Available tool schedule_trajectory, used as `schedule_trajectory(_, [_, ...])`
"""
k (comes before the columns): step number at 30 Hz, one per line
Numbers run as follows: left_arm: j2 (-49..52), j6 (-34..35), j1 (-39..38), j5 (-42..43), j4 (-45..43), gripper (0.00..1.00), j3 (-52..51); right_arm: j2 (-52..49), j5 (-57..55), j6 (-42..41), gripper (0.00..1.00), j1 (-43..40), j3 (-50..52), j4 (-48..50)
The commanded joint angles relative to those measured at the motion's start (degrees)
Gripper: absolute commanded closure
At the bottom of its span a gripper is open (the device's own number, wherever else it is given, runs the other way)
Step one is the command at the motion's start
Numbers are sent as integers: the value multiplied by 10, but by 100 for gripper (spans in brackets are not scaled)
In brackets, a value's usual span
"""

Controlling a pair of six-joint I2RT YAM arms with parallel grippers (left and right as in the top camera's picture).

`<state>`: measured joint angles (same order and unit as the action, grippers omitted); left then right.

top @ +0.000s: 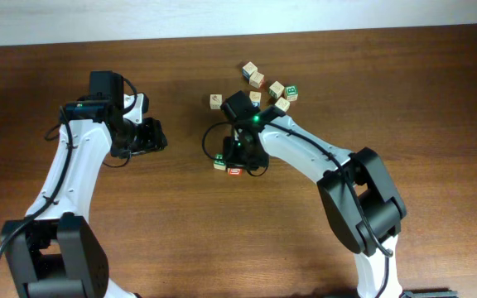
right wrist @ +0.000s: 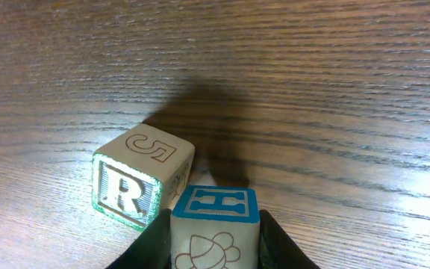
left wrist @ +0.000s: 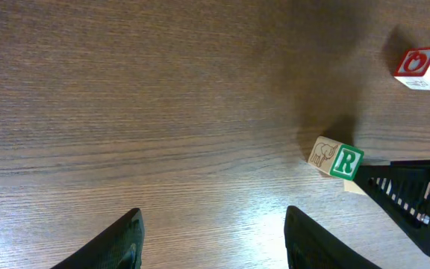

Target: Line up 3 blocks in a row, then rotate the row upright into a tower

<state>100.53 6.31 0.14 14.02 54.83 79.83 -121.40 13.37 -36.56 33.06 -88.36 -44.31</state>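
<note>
The right gripper (right wrist: pixel 215 250), jaws clamped on the H block (right wrist: pixel 215 217) at lower centre, should twist it without nudging the R block (right wrist: pixel 129 190) just left; the left gripper (left wrist: pixel 213 240) waits, jaws apart.

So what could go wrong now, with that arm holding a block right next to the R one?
The right gripper holds the blue-lettered block right beside the R block. Turning it or setting it down there could knock the R block askew. The red block also lies close by, so a wide swing of the arm might nudge it.
</note>
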Motion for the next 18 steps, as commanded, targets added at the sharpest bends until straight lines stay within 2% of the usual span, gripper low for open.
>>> schedule_trajectory(1, [3, 1, 2, -5, 0, 41, 8, -5, -14, -3, 64, 3, -11, 2])
schedule_trajectory(12, [3, 1, 2, -5, 0, 41, 8, -5, -16, -3, 63, 2, -18, 10])
schedule_trajectory(18, [3, 1, 2, -5, -1, 41, 8, -5, -53, 6, 63, 2, -65, -34])
